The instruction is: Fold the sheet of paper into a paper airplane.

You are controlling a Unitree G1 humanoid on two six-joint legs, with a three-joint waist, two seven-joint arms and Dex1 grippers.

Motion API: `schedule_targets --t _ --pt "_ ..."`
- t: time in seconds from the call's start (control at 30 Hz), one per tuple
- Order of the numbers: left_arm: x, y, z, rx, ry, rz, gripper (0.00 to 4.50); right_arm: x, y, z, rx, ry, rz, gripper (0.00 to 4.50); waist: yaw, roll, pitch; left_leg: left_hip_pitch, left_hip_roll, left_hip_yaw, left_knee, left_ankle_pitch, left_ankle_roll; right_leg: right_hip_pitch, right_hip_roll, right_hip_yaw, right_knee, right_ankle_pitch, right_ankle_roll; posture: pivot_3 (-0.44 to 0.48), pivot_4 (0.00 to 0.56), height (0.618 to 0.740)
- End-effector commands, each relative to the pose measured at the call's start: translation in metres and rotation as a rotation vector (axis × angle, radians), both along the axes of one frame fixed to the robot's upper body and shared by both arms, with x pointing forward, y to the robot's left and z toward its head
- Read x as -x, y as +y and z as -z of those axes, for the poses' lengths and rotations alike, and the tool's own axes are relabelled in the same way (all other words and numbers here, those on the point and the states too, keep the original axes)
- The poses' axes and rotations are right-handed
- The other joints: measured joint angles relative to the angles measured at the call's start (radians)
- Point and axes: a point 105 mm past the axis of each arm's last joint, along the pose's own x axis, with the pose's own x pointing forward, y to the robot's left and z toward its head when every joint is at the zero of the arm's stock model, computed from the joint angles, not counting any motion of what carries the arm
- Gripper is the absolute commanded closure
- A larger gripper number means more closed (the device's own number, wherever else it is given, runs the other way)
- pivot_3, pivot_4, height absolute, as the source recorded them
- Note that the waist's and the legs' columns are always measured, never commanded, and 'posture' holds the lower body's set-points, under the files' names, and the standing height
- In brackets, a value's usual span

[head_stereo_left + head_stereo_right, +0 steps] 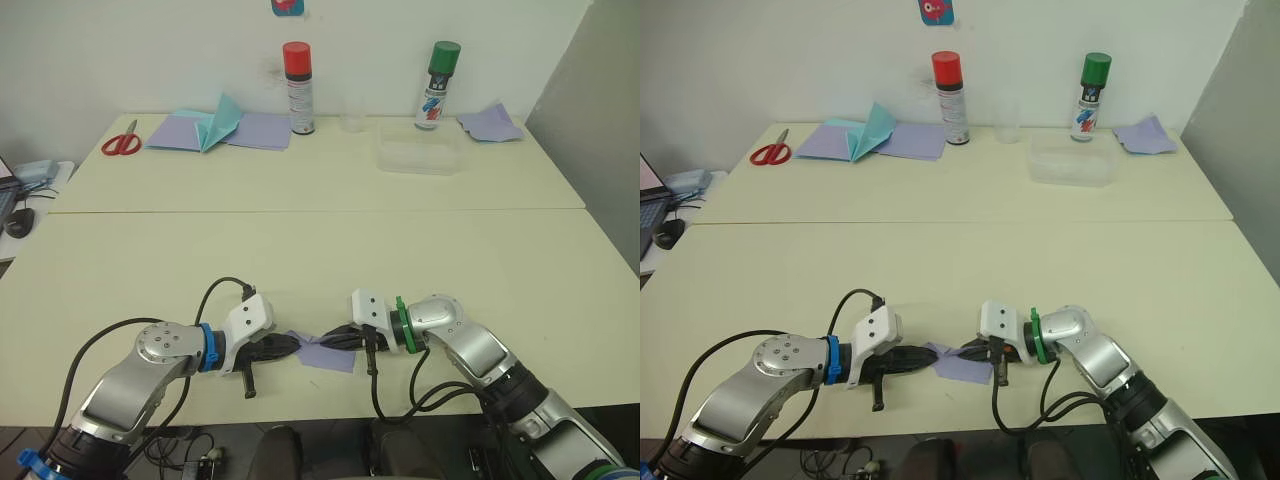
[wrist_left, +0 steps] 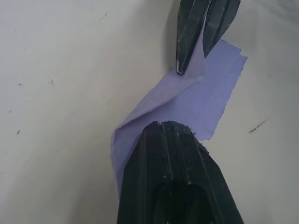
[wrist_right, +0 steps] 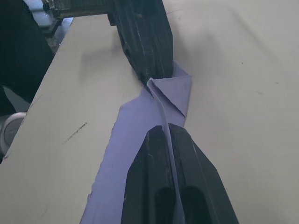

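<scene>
Two hands are pinching the sheet of paper [image 1: 325, 351] near the bench [image 1: 330, 255] front edge: left hand [image 1: 287, 344], right hand [image 1: 335, 340]. Edges probably need lining up before creasing.

Along the far edge of my desk [image 1: 300, 250], red-handled scissors [image 1: 121, 142] lie at the left. Just right of them, wide lilac sheets [image 1: 258, 130] lie flat with a teal paper [image 1: 218, 122] folded on top. A red-capped spray can [image 1: 298, 88] stands beside them, then a clear cup [image 1: 351, 116], a clear plastic tub [image 1: 420, 156], a green-capped can [image 1: 438, 84] and a crumpled lilac scrap [image 1: 490, 124] far right.
</scene>
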Motion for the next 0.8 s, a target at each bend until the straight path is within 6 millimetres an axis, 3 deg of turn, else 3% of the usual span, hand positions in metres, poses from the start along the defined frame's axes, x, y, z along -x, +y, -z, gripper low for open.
schedule_targets --t 0.03,0.3,0.47,0.6,0.8 --pt "0.006 0.015 0.023 -0.076 0.097 -0.059 4.50 0.008 0.001 0.006 0.022 -0.025 -0.077 4.44 0.000 0.000 0.000 0.000 0.000 0.000 0.000 0.000 0.000 0.000 0.000 0.000 0.000 0.000 0.000 0.000 0.150 0.740" --pt "0.003 0.019 0.020 -0.078 0.084 -0.076 4.50 -0.003 0.002 0.019 0.074 -0.082 -0.069 4.44 0.000 0.000 0.000 0.002 0.000 0.000 0.000 0.000 0.000 0.001 0.000 0.000 0.001 0.000 0.000 0.000 0.150 0.740" --pt "-0.007 0.030 -0.010 -0.013 0.045 -0.105 4.50 -0.004 0.001 0.020 0.085 -0.087 -0.073 4.44 -0.007 0.000 0.000 0.003 0.002 -0.001 0.000 0.000 0.000 0.001 0.001 0.000 0.003 0.000 0.000 0.000 0.150 0.740" --pt "-0.014 0.018 -0.048 0.133 0.050 -0.075 4.50 -0.004 0.000 0.021 0.088 -0.077 -0.064 4.44 -0.006 -0.003 0.001 0.002 0.001 -0.002 0.002 0.000 0.000 0.001 0.002 -0.002 0.003 0.000 0.000 0.000 0.150 0.740" --pt "-0.019 -0.004 -0.048 0.178 0.039 -0.049 4.50 -0.003 -0.002 0.023 0.094 -0.070 -0.060 4.44 -0.008 -0.004 0.001 0.001 0.000 0.000 0.002 0.000 0.000 0.001 0.001 -0.001 0.002 0.001 0.002 0.000 0.150 0.740"
